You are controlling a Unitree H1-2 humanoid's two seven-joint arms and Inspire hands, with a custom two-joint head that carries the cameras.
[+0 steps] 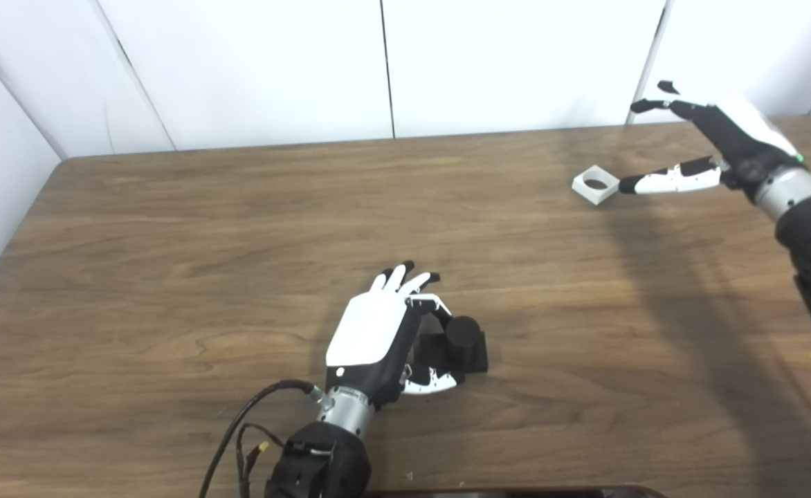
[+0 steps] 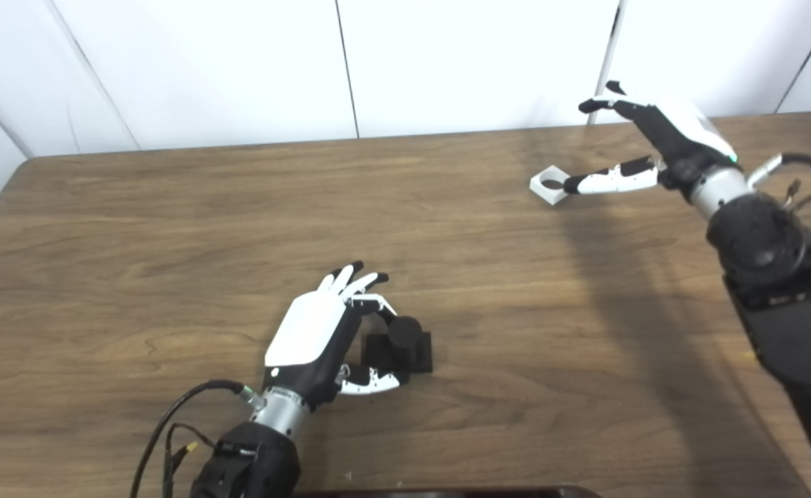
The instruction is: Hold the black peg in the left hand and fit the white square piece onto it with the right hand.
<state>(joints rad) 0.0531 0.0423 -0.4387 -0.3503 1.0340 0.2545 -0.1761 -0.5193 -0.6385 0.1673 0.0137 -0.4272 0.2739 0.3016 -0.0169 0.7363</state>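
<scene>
The black peg (image 1: 461,342), a round post on a square black base, stands on the wooden table (image 1: 170,277) near the front middle. My left hand (image 1: 378,332) is open around its left side, fingers and thumb curved beside it; I cannot tell if they touch it. The white square piece (image 1: 595,184) with a round hole lies flat at the far right. My right hand (image 1: 717,145) is open just right of it, thumb tip well above the table, other fingers raised above. Both also show in the right eye view: peg (image 2: 405,349), white piece (image 2: 549,185).
White wall panels (image 1: 392,62) stand behind the table's far edge and along the left side. A dark object (image 1: 516,492) lies at the very front edge. Cables (image 1: 239,429) hang by my left forearm.
</scene>
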